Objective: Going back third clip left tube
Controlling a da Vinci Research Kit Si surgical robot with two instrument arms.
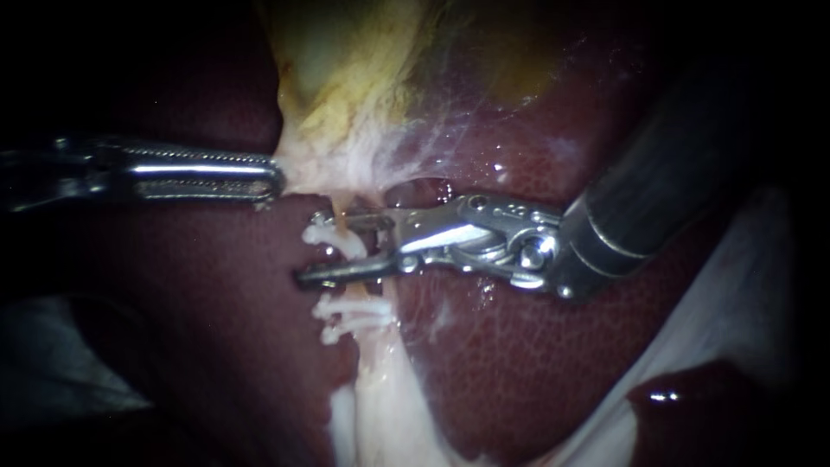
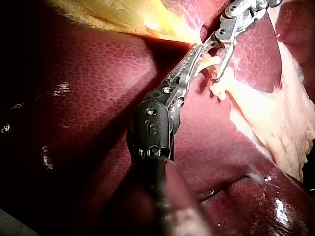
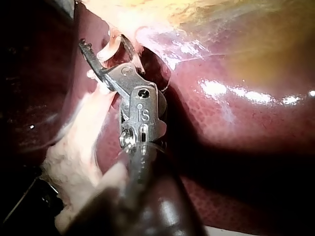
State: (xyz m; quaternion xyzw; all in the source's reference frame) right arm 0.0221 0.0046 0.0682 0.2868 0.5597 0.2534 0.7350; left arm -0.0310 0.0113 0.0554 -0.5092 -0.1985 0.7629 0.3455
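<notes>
White clips (image 1: 350, 310) are seated on the tube (image 1: 376, 355), but the right instrument (image 1: 322, 249) has yet to withdraw, its jaws open astride the tube beside them, while the left instrument (image 1: 275, 177) clamps the gallbladder (image 1: 363, 78) at the tube's upper end.

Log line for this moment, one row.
left instrument: shut on pale tissue | right instrument: jaws open astride tube | white clips: on tube, either side of lower jaw

Endoscope's in tight, facing where my left instrument (image 1: 275, 180) and right instrument (image 1: 313, 249) meet. Wrist cams each look close along their own shaft; all three share the tube (image 1: 380, 363) and gallbladder (image 1: 346, 86) edge at those tips.
</notes>
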